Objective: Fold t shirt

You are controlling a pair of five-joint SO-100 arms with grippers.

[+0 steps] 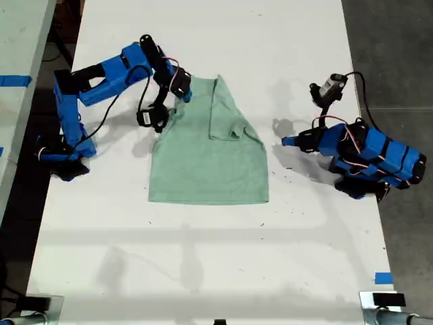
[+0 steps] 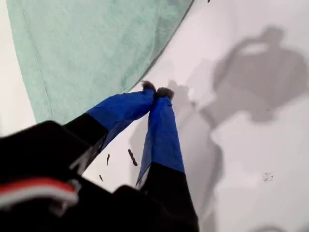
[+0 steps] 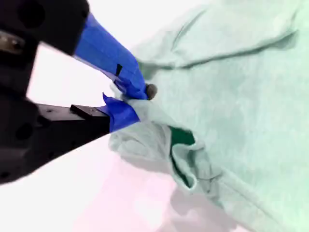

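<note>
Between our two arms, mid-table, lies the t shirt [image 1: 206, 159], pale mint, with the sleeve side on the exterior view's right already folded in over the body. Our second gripper [image 3: 126, 99] is clamped on a bunched fold of cloth at the shirt's upper corner on the exterior view's left [image 1: 177, 101] — the second wrist view shows the blue fingertips [image 3: 137, 87] pinching crumpled fabric, with more of it gathered loosely just beneath them. Our first gripper [image 2: 157, 92] sits off the cloth, its tips pressed together on nothing, hovering over bare white table [image 1: 203, 271] just beside the shirt's edge; in the exterior view it points at the hem side from the right [image 1: 289, 141].

Here is the worry: that pinch looks shallow and takes in a wad, not a clean edge. If we pull across now, the cloth could slip free, or the whole shirt could drag and spoil the fold already made, since nothing pins the far side.
</note>
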